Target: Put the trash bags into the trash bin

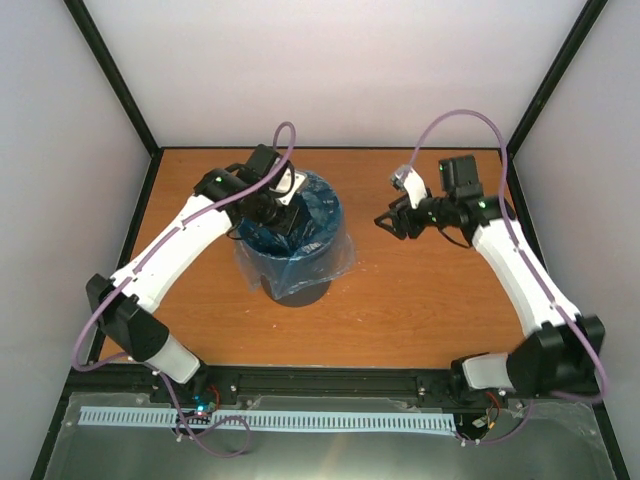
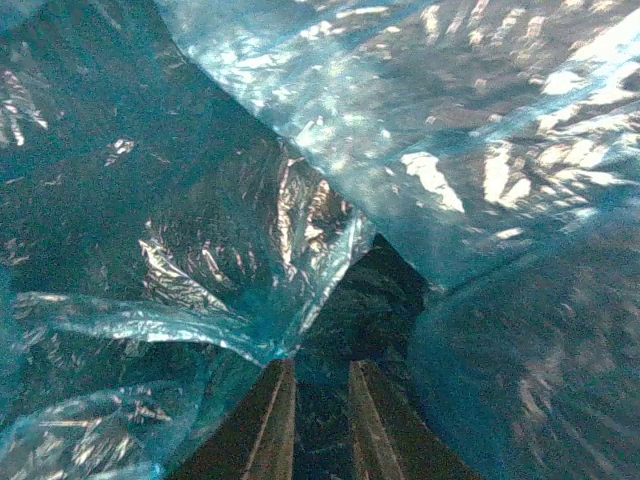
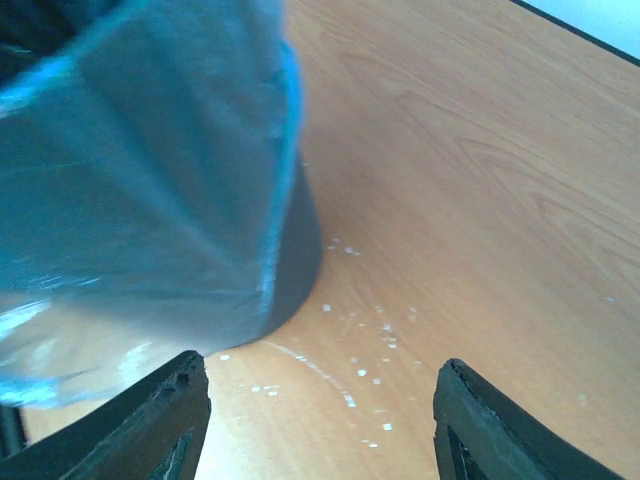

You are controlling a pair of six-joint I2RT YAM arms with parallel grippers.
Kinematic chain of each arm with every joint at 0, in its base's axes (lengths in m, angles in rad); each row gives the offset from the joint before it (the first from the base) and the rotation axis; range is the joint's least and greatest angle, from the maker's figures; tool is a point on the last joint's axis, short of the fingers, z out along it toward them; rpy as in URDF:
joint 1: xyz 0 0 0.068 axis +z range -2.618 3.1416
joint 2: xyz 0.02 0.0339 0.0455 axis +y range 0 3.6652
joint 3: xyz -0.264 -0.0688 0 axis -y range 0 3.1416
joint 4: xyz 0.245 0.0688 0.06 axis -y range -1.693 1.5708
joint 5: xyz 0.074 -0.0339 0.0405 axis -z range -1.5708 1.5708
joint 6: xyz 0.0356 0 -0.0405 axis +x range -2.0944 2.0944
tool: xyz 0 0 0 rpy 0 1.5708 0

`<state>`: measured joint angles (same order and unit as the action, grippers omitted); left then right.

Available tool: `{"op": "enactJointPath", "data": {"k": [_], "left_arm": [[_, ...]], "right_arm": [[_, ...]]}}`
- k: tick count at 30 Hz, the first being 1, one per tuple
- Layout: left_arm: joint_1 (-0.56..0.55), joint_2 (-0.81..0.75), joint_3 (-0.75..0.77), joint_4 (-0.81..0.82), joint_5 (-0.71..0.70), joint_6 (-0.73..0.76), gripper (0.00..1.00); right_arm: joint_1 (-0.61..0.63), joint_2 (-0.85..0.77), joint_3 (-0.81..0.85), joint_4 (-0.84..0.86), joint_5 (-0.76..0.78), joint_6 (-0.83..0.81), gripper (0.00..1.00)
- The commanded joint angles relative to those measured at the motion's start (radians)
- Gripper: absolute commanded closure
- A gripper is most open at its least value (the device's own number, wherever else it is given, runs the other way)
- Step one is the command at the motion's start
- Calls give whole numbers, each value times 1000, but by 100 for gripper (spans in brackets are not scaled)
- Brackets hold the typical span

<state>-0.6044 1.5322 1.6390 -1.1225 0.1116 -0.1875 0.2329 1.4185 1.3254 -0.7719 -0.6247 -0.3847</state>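
1. Top view: the trash bin point(image 1: 310, 296) is standing upright on the table point(image 1: 420, 310), with the light-blue trash bag point(image 1: 322, 205) lining it and spilling over its rim. The left gripper point(image 1: 283, 212) is reaching into the bin's mouth. The right gripper point(image 1: 392, 222) is hovering right of the bin, apart from it.
2. Left wrist view: inside the bin, wrinkled bag film is filling the frame. The fingers point(image 2: 272, 430) are sitting nearly together at a fold, and I cannot tell whether they are pinching it.
3. Right wrist view: the jaws are standing wide apart, holding nothing, with the bag-draped bin wall just beyond them.
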Motion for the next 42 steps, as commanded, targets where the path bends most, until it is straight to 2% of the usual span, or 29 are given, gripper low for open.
{"op": "enactJointPath", "data": {"k": [1,3,9,18,22,34,42], "left_arm": [[-4,54,40,-14,-17,18,88],[-6,71,49,-23,-11,17,93],[-8,52,-2,-34,-27,8,97],[-8,66,-114,-11,-26,12,99],[-7,67,-165,10,27,31,99],[-52,228,-210,97,94,49,99],[-72,273,-274,146,118,50,99]], "right_arm": [[12,-169,-150,104,-94,119,37],[12,-187,-189,125,-119,135,37],[12,-181,-213,131,-116,105,38],[12,-195,-223,133,-129,102,37],[12,-205,-232,142,-119,104,37],[12,-220,-249,154,-118,98,36],[11,-211,-255,155,-125,88,35]]}}
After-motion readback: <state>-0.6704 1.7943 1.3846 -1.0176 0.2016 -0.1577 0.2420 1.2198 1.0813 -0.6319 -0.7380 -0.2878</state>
